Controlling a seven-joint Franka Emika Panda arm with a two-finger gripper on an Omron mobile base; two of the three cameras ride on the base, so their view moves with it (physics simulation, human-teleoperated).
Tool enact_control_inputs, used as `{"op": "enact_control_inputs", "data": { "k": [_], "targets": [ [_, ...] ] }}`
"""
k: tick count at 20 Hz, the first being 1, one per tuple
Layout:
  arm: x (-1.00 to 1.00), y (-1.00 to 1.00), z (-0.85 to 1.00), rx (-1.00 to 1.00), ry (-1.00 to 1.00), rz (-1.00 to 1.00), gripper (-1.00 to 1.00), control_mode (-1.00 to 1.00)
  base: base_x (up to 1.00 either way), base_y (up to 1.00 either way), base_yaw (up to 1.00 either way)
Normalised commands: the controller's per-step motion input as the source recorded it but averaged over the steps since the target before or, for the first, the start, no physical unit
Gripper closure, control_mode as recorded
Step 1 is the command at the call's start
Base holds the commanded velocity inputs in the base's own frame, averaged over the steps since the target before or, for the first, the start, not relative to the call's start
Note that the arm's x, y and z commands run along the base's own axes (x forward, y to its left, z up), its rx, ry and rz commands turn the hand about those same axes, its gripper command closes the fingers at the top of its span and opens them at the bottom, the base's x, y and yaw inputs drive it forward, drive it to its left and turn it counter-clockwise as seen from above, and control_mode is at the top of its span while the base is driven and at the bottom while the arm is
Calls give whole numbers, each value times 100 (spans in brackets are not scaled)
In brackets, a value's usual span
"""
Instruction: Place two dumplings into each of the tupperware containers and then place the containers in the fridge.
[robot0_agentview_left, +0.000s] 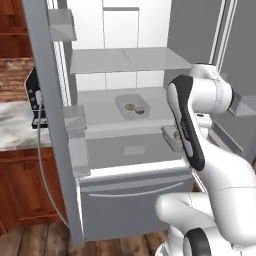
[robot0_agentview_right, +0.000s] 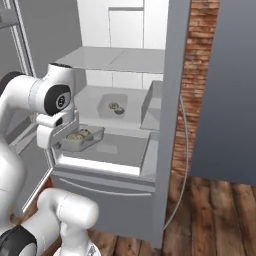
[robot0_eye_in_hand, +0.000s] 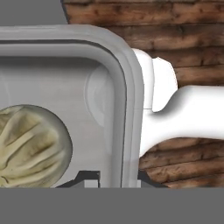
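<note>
1. A marble worktop (robot0_agentview_left: 15, 125) runs at nine o'clock in the left base view, above reddish wooden cabinets (robot0_agentview_left: 20, 195).
2. A dark appliance (robot0_agentview_left: 35, 97) stands on that worktop, its grey cord (robot0_agentview_left: 42, 170) trailing down toward the floor.
3. Wooden floor planks (robot0_agentview_right: 210, 220) fill the five o'clock corner of the right base view.
4. A brick wall (robot0_agentview_right: 192, 75) rises at two o'clock there, beside a grey panel (robot0_agentview_right: 225, 90).

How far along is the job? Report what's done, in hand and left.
Done: one tupperware container with dumplings sits on a fridge shelf. In hand: the gripper, jaws shut on the rim of the second container, carries it with dumplings inside at the fridge front. Left: set it down, release.
</note>
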Motion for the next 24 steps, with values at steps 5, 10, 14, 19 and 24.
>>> {"op": "enact_control_inputs", "data": {
  "k": [5, 10, 14, 19, 24],
  "targets": [
    [0, 0, 0, 0, 0, 0, 100, 100, 63, 11, -15],
    [0, 0, 0, 0, 0, 0, 100, 100, 70, 0, 0],
    [0, 0, 0, 0, 0, 0, 100, 100, 43, 0, 0],
    [0, 0, 0, 0, 0, 0, 100, 100, 25, 0, 0],
    [0, 0, 0, 0, 0, 0, 100, 100, 48, 0, 0]
  ]
}}
